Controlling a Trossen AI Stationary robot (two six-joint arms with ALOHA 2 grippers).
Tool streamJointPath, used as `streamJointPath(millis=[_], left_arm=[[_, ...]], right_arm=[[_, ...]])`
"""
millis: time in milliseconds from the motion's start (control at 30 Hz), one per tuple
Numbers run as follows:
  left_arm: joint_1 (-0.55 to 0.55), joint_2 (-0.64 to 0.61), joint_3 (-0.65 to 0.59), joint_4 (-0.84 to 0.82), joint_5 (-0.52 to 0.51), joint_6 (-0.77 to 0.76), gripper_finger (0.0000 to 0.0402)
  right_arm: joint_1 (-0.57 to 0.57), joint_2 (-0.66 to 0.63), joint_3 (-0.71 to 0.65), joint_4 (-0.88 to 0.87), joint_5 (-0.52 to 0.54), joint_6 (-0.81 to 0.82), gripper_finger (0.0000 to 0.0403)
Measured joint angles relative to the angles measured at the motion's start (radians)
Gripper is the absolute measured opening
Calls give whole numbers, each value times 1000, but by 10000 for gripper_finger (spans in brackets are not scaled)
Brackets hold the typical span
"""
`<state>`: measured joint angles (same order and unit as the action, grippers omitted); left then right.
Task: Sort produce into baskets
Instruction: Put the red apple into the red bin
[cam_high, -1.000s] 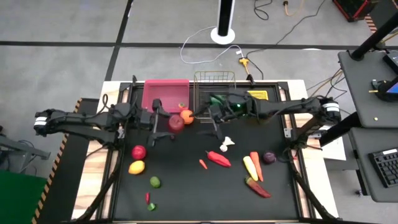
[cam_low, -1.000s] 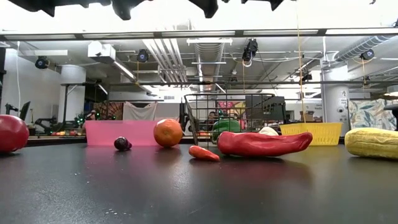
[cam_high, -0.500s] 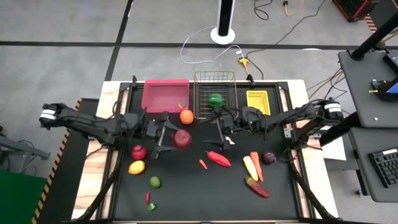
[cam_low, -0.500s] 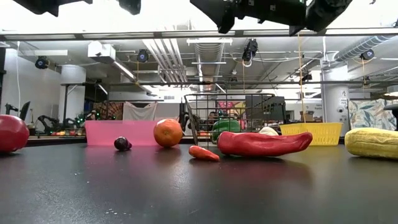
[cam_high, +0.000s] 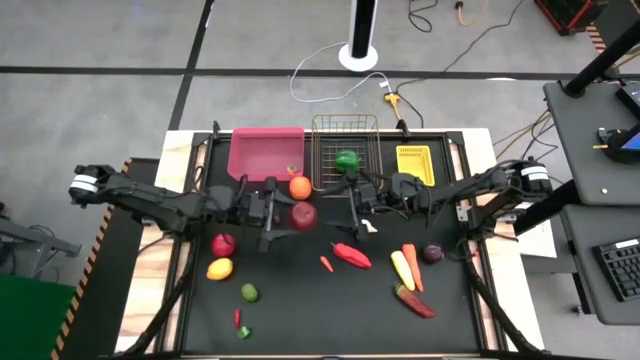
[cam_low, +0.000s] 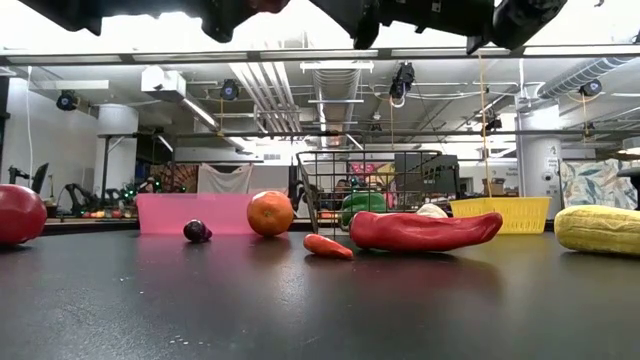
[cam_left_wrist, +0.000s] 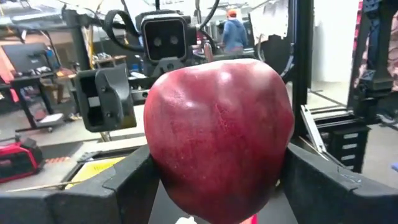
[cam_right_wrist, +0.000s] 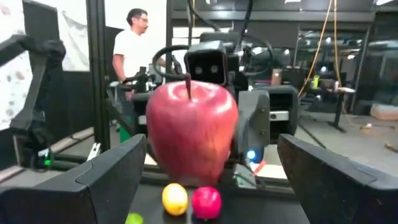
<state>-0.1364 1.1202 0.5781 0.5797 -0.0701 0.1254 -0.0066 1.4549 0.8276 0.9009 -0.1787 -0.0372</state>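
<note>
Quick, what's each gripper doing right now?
Left gripper: closed on the red apple, held above the table.
Right gripper: jaws open, empty, facing that apple.

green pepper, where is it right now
In the high view the green pepper lies inside the wire-mesh basket at the table's far edge, between the pink bin and the yellow bin.

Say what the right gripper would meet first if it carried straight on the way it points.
Most likely the apple held in the left gripper. The open right gripper faces it directly, though the gap between them is hard to judge.
</note>
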Motion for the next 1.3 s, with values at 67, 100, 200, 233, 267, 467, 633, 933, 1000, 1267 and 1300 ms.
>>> streamJointPath(millis=[67, 100, 200, 233, 267, 467, 633, 933, 1000, 1267, 1300], left_arm=[[1, 5, 0, 8, -11, 13, 274], [1, 8, 0, 11, -18, 19, 274], [1, 18, 0, 26, -27, 23, 274], [1, 25, 0, 33, -28, 23, 274], [1, 32, 0, 44, -28, 24, 274], [1, 55, 0, 85, -43, 36, 274], [3, 70, 0, 136, -66, 54, 274], [2, 106, -1, 168, -77, 75, 274], [3, 106, -1, 168, -78, 75, 274], [2, 98, -1, 162, -79, 81, 281], [2, 98, -1, 162, -80, 82, 284]], right_arm=[[0, 1, 2, 11, 0, 0, 354], [0, 1, 2, 11, 0, -1, 354], [0, 2, 2, 10, -1, -3, 354], [0, 2, 2, 14, -1, -3, 354], [0, 2, 2, 19, -1, -3, 354], [1, 5, 2, 16, -3, 2, 354], [3, 26, 20, 16, -3, 4, 354], [4, 105, 119, -6, -4, 2, 354], [4, 112, 136, -36, -4, 0, 354], [4, 112, 154, -65, -5, -7, 318], [4, 112, 154, -65, -5, -7, 309]])
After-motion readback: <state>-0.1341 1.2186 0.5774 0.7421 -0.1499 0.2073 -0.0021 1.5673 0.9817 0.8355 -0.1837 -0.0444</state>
